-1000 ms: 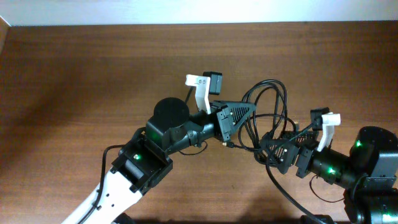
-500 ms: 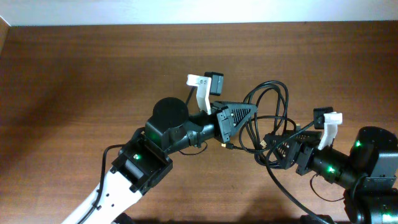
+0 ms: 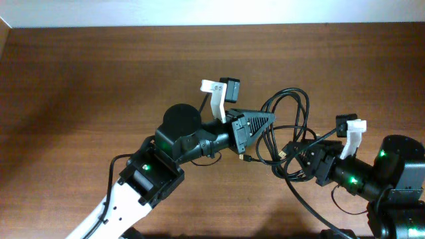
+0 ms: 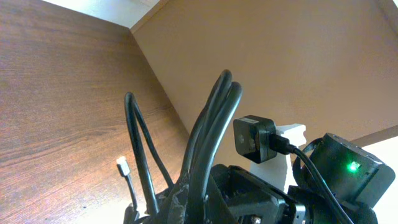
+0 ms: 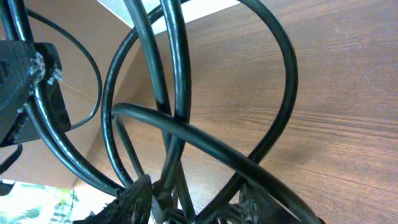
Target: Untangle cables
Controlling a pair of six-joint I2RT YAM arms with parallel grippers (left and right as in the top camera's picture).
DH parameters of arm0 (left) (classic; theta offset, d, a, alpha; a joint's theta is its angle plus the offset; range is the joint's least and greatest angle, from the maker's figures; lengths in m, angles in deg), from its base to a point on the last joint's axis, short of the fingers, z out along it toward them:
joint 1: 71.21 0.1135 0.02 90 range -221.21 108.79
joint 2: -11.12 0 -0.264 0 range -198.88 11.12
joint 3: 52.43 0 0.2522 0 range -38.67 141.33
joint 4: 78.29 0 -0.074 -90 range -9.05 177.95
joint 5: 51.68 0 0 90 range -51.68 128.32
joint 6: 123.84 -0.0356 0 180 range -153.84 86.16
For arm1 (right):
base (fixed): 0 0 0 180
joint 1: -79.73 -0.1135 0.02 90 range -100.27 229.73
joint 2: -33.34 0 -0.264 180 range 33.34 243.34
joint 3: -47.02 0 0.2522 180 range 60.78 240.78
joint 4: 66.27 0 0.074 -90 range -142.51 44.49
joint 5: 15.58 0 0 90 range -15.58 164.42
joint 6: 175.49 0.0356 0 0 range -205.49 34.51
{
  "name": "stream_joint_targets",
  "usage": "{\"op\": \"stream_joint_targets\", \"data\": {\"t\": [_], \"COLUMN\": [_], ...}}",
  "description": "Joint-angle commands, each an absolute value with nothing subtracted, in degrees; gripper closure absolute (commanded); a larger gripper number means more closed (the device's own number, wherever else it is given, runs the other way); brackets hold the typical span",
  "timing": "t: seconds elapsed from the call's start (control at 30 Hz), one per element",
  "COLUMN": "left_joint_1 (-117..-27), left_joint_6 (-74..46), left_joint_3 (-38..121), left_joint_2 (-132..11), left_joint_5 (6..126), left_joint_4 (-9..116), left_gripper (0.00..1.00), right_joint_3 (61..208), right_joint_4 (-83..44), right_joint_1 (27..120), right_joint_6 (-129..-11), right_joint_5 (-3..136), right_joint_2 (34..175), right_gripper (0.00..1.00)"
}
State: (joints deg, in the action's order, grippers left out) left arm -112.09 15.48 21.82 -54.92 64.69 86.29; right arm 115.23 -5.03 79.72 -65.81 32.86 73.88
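Observation:
The cables (image 3: 302, 109) are thin black cords tangled in loops between my two arms, right of the table's middle. My left gripper (image 3: 265, 123) is shut on several strands, which rise from its jaws as a bundle (image 4: 214, 118); the gripper itself (image 4: 202, 199) sits at the bottom of the left wrist view. A silver-tipped plug (image 4: 122, 165) hangs free to its left. My right gripper (image 3: 297, 156) is at the lower right end of the tangle. Its fingers (image 5: 134, 202) stand partly apart, with cable strands (image 5: 177, 74) running between them and a gap still showing.
The brown wooden table (image 3: 99, 73) runs to a pale wall edge (image 3: 199, 13) at the back. The right arm's black camera on its white mount (image 4: 254, 138) is close behind the bundle. A thicker black cord (image 3: 312, 212) trails from the right arm's base.
The right gripper's jaws have narrowed around the cable strands and the arm has shifted slightly right. The left gripper keeps its hold and has barely moved.

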Motion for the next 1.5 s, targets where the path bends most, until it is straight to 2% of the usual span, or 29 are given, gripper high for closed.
{"op": "stream_joint_targets", "data": {"t": [0.0, 0.4, 0.67, 0.7, 0.73, 0.83, 0.87, 0.93, 1.07, 1.17, 1.47], "left_joint_1": [-112.47, -112.47, -112.47, -112.47, -112.47, -112.47, -112.47, -112.47, -112.47, -112.47, -112.47], "left_joint_6": [16.44, 15.79, 15.37, 15.37, 15.37, 15.37, 15.39, 15.39, 15.41, 15.39, 15.41], "left_joint_3": [23.08, 23.08, 23.08, 23.08, 23.08, 23.08, 23.08, 23.08, 23.08, 23.08, 23.08], "left_joint_2": [-54.57, -54.57, -54.57, -54.57, -54.57, -54.57, -54.57, -54.55, -54.55, -54.55, -54.55], "left_joint_5": [65.96, 65.89, 65.5, 65.5, 65.5, 65.72, 66.02, 66.64, 67.93, 67.9, 67.97], "left_joint_4": [86.6, 83.43, 81.64, 81.64, 81.66, 81.66, 81.71, 81.88, 83.17, 83.19, 84.48], "left_gripper": [1.0, 1.0, 1.0, 1.0, 1.0, 1.0, 1.0, 1.0, 1.0, 1.0, 1.0], "right_joint_3": [116.5, 116.5, 116.52, 116.5, 116.52, 116.5, 116.5, 116.5, 116.5, 116.5, 116.5], "right_joint_4": [-5.25, -6.34, -8.61, -8.61, -8.61, -8.59, -8.61, -8.59, -8.39, -8.39, -8.39], "right_joint_1": [79.37, 79.37, 79.37, 79.37, 79.37, 79.37, 79.37, 79.37, 79.37, 79.35, 79.35], "right_joint_6": [-65.92, -65.92, -65.92, -65.92, -65.92, -65.92, -65.92, -65.92, -65.92, -65.9, -65.9], "right_joint_5": [33.12, 33.12, 33.12, 33.12, 33.12, 33.14, 33.14, 33.51, 34.63, 34.54, 33.95], "right_joint_2": [73.61, 73.61, 73.61, 73.61, 73.61, 73.61, 73.61, 73.61, 73.61, 73.61, 73.61], "right_gripper": [0.65, 0.87, 0.9, 0.89, 0.76, 0.46, 0.41, 0.39, 0.38, 0.47, 0.59]}}
